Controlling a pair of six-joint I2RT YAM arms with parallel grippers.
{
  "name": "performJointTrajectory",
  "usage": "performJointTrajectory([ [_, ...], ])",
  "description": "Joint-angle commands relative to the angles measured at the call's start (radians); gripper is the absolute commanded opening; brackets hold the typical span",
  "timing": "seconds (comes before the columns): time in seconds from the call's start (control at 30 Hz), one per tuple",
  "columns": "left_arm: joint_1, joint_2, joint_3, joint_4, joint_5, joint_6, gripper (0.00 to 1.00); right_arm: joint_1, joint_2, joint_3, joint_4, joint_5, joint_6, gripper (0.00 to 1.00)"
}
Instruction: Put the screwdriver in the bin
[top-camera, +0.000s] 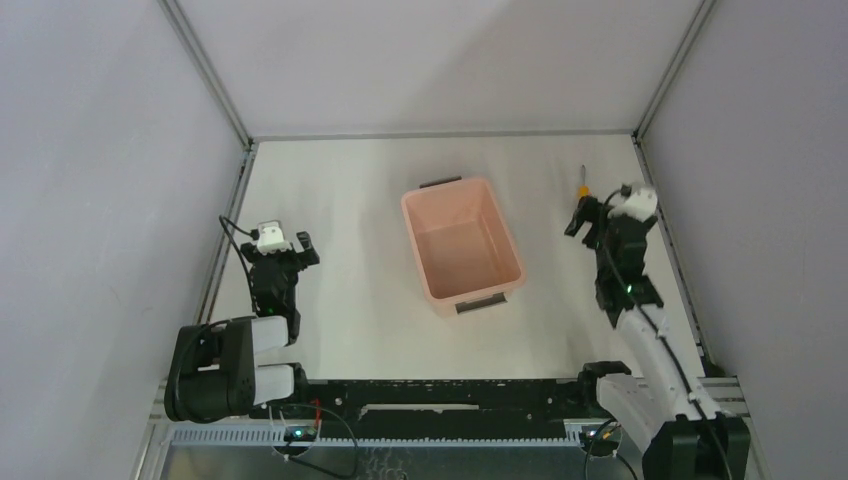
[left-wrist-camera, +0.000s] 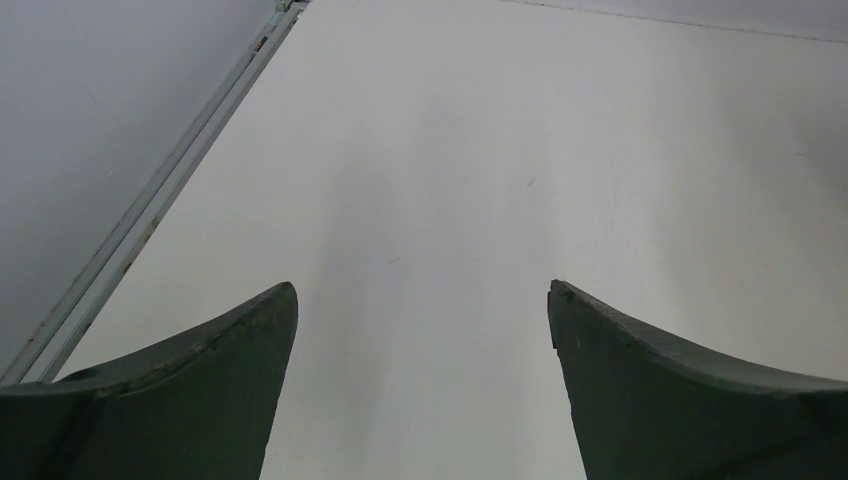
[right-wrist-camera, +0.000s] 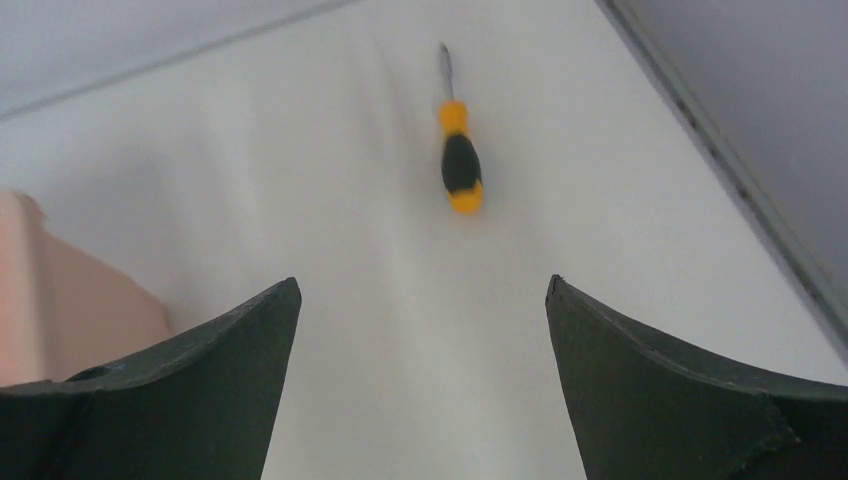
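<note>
Left arm folded back low close to its base, left tool pointing forward with jaws spread wide and empty, right arm stretched forward along the right side, right tool tilted downward, jaws wide apart, gripping nothing

The right gripper fills the bottom of the view, its two dark jaws standing wide apart with only bare white table between them. Ahead of the gap, well apart from both jaws, the screwdriver lies flat on the table. Its orange-and-black handle is nearer and its thin metal shaft points away. A blurred corner of the pink bin shows at the left edge. A metal rail runs along the right, below a grey wall.
</note>
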Motion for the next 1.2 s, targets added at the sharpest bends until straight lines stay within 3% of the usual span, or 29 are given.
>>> performJointTrajectory([
  [0.0,-0.006,-0.008,0.04,0.032,-0.01,0.015,1.0,-0.042,0.163,0.35,-0.32,-0.08,0.04,1.0],
  [0.2,-0.006,-0.009,0.039,0.032,-0.011,0.015,1.0,-0.121,0.552,0.814,-0.668,-0.165,0.038,1.0],
  [0.47,-0.006,-0.01,0.04,0.032,-0.011,0.015,1.0,-0.17,1.029,1.217,-0.88,-0.214,-0.006,1.0],
  [0.73,-0.006,-0.009,0.039,0.032,-0.011,0.015,1.0,-0.179,1.344,1.398,-0.927,-0.174,-0.048,1.0],
  [1.0,-0.006,-0.009,0.038,0.032,-0.011,0.015,1.0,-0.186,1.496,1.478,-0.937,-0.158,-0.033,0.94],
  [1.07,-0.007,-0.009,0.038,0.032,-0.011,0.015,1.0,-0.188,1.507,1.484,-0.939,-0.153,-0.029,0.82],
  [1.1,-0.006,-0.009,0.039,0.032,-0.011,0.015,1.0,-0.189,1.508,1.488,-0.946,-0.149,-0.024,0.67],
  [1.17,-0.007,-0.01,0.039,0.032,-0.011,0.015,1.0,-0.19,1.499,1.496,-0.96,-0.13,-0.016,0.22],
])
